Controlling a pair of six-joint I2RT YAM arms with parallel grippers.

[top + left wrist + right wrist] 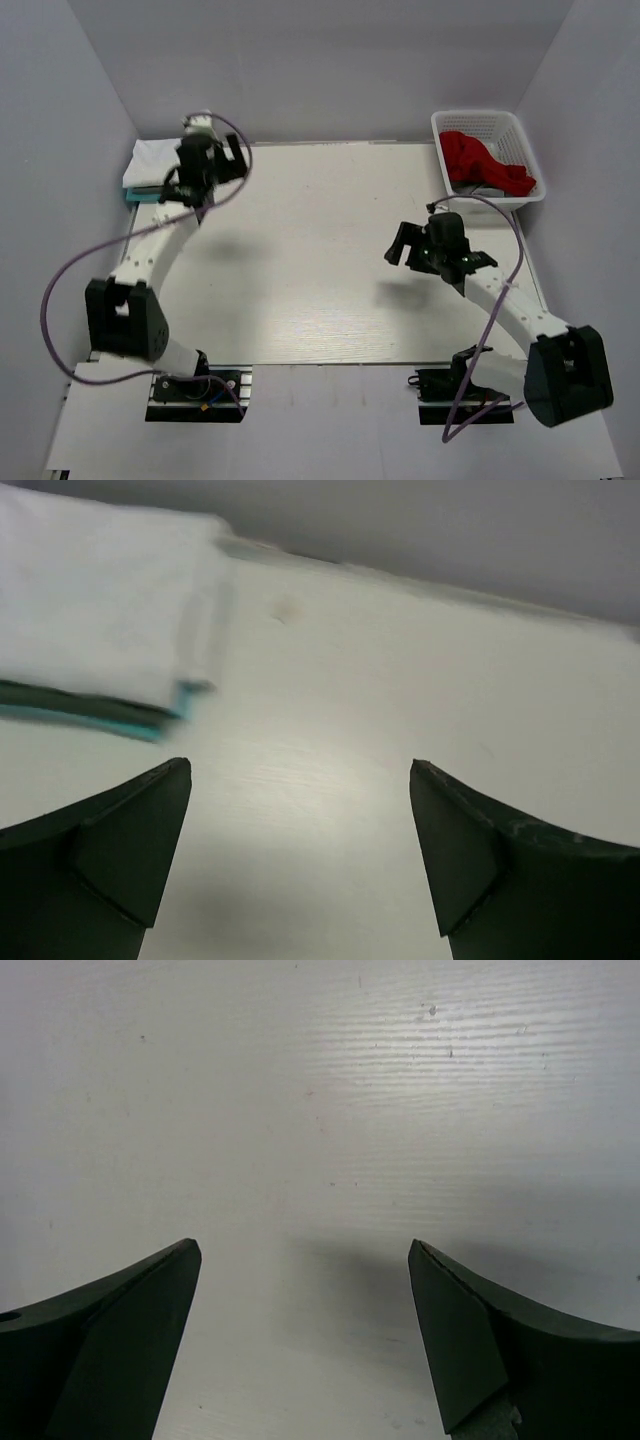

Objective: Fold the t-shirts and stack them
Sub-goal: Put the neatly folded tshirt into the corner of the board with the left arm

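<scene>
partly done, by the look of it — a folded stack (150, 163) sits at the far left of the tabletop (330, 250), straight across from the basket (530, 150): white shirt (90, 590) on top, a dark layer (60, 695) and a teal one (120, 725) beneath, edges fairly square. left to do: the red cloth (478, 160), heaped unfolded in the basket. left claw (300, 770) gapes empty just beside the stack; right claw (305, 1248) is open too — over bare tabletop, nearer the basket

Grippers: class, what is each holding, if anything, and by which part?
Nothing. The left gripper and right gripper are both open and empty; the stack lies free.
</scene>
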